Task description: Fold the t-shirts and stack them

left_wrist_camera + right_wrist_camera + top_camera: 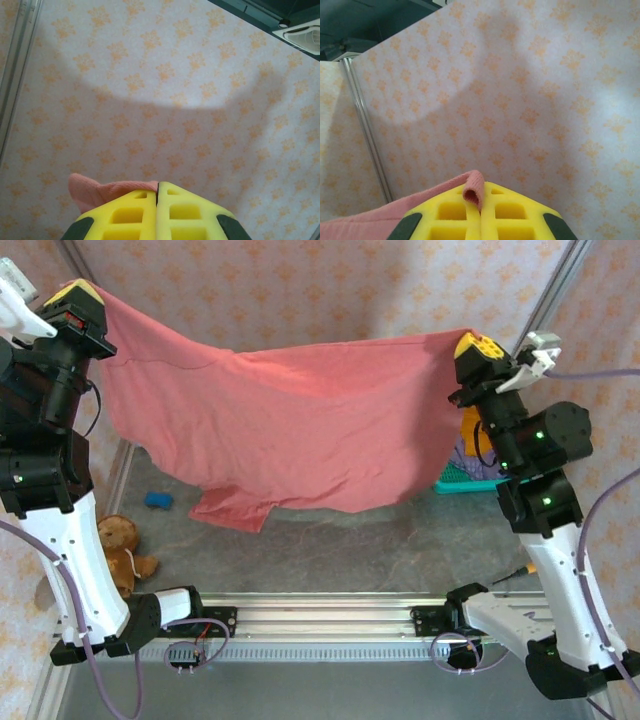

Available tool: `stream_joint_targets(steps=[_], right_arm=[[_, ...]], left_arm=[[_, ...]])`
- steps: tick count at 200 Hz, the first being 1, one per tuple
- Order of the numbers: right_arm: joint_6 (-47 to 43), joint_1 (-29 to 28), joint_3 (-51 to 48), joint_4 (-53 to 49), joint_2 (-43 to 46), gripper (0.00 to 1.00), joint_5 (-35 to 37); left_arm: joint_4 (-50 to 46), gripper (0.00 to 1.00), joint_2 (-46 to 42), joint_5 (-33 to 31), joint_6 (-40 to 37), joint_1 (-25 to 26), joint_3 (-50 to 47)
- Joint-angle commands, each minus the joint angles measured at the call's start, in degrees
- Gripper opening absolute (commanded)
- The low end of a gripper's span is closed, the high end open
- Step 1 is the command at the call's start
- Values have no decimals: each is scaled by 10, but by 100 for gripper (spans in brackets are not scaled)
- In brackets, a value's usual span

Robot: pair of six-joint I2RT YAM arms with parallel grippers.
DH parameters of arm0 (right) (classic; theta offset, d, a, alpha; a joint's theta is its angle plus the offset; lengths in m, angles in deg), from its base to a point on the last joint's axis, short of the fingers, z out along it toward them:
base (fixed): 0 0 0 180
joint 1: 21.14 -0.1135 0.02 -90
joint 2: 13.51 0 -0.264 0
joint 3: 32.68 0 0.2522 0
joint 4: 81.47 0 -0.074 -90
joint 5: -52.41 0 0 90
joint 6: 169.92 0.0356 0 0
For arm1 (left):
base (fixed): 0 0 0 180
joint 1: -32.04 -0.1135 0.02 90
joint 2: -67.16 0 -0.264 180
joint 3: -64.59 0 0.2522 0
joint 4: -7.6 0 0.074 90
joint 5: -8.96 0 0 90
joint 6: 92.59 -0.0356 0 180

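1. We see the red t-shirt (290,430) hanging across the middle, so the far part of the bench (400,540) is hidden behind it.
2. The shirt and the right arm cover most of the teal basket (455,480); we cannot tell what it holds.
3. The left arm hides part of the teddy bear (120,540).
4. We cannot identify the small blue object (158,501).
5. The bottom edge of each wrist view cuts off the left end effector (157,186) and the right end effector (481,192).

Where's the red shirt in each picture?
Top external: the red t-shirt hangs stretched across the middle, between the left gripper and the right gripper.
Left wrist: a pink bit pokes out at the bottom left, beside the yellow fingers.
Right wrist: along the bottom left, its edge pinched between the fingers.
Shared landmark: the flowery wall.
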Motion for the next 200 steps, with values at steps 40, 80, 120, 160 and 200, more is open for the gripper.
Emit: stream_joint_targets(steps=[40,80,120,160,200], right_arm=[[-1,-2,67,-46,68,0,-38],[4,-2,91,-100,85,0,-56],[15,-2,123,-136,96,0,-69],[23,-2,149,-150,110,0,-73],[28,-1,172,-157,109,0,-78]], left_arm=[[42,0,-8,-13,-23,-2,64],[43,0,-20,-10,-42,-2,77],[19,0,-40,-52,-80,-1,110],[7,0,-65,-85,-113,-2,118],[4,0,-69,-89,-123,-2,128]])
